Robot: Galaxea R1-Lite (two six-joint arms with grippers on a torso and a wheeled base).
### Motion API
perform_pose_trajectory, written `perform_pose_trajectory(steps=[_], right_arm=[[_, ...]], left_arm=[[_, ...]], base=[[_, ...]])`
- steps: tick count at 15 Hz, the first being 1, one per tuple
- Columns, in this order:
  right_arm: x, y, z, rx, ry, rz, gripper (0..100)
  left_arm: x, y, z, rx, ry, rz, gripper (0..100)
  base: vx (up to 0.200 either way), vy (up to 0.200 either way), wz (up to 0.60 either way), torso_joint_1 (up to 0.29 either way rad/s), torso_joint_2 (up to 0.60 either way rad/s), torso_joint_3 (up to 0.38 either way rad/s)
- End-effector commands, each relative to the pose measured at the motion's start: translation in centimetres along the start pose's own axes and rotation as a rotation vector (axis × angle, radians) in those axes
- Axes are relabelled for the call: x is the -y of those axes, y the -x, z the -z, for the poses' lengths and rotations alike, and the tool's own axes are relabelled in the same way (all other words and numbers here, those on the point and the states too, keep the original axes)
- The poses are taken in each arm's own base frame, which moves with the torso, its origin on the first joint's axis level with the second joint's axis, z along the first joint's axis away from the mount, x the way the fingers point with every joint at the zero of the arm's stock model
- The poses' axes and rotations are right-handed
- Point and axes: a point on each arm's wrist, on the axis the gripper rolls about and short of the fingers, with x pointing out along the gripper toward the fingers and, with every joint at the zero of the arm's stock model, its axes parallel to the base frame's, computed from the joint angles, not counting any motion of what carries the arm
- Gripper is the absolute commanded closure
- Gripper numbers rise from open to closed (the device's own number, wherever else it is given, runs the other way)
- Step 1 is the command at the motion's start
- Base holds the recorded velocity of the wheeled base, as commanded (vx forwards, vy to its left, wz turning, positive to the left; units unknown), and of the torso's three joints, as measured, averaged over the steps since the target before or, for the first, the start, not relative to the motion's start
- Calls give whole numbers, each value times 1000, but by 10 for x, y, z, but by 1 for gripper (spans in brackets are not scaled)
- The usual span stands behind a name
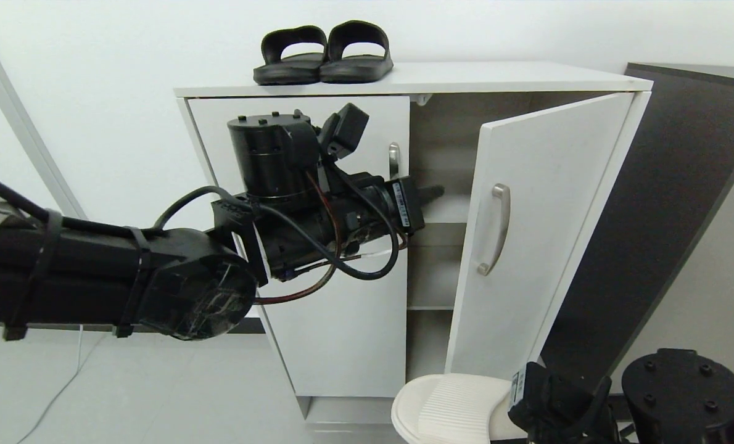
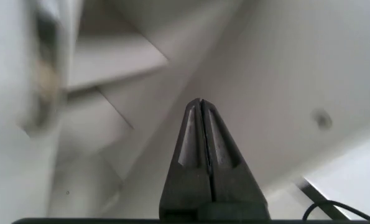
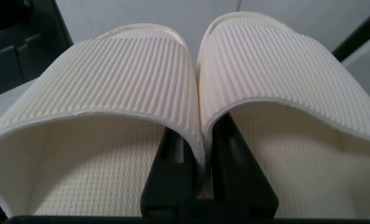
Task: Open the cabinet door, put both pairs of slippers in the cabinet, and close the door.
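The white cabinet (image 1: 404, 77) has its right door (image 1: 546, 246) swung open and its left door (image 1: 342, 333) closed. A black pair of slippers (image 1: 324, 55) rests on the cabinet top. My left gripper (image 1: 436, 193) is shut on nothing, its tip just inside the opening beside the left door's handle (image 1: 393, 159); in the left wrist view the left gripper (image 2: 201, 111) points at the inner face of the open right door. My right gripper (image 3: 200, 149) is shut on the touching inner walls of the cream slippers (image 3: 104, 74), held low in front of the cabinet (image 1: 447, 407).
Shelves (image 1: 435, 216) show inside the open right half. The open door's metal handle (image 1: 495, 229) faces me. A piece of furniture with a dark side stands right of the cabinet. A thin cable (image 1: 58, 388) lies on the floor at left.
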Motion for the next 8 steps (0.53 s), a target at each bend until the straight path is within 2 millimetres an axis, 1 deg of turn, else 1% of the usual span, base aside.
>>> perform_pose_trajectory(steps=[1, 2, 3, 4, 5, 6, 8], right_arm=[[-3, -1, 2, -10, 5, -13, 100], [-4, -1, 2, -12, 7, -18, 100], [-5, -1, 6, -26, 6, -23, 100], [-6, -1, 7, -30, 6, -26, 100], [-6, -1, 7, -30, 8, -29, 100], [-6, -1, 8, -33, 7, -29, 100], [-6, -1, 8, -33, 7, -29, 100]], left_arm=[[8, -9, 7, -17, 1, 34, 100], [14, -14, 9, -19, 0, 53, 100], [30, -22, 17, -18, -4, 103, 100], [42, -25, 23, -19, -5, 143, 100], [53, -26, 26, -9, -7, 175, 100], [55, -26, 26, -5, -7, 178, 100], [54, -26, 26, 4, -7, 155, 100]], base=[[-200, 0, 0, 2, 2, 7], [-200, 0, 0, -2, 7, 2], [-200, 0, 0, 2, 2, 2], [0, 0, 0, 0, 0, 0], [0, 0, 0, 0, 0, 0], [0, 0, 0, 0, 0, 0], [0, 0, 0, 0, 0, 0]])
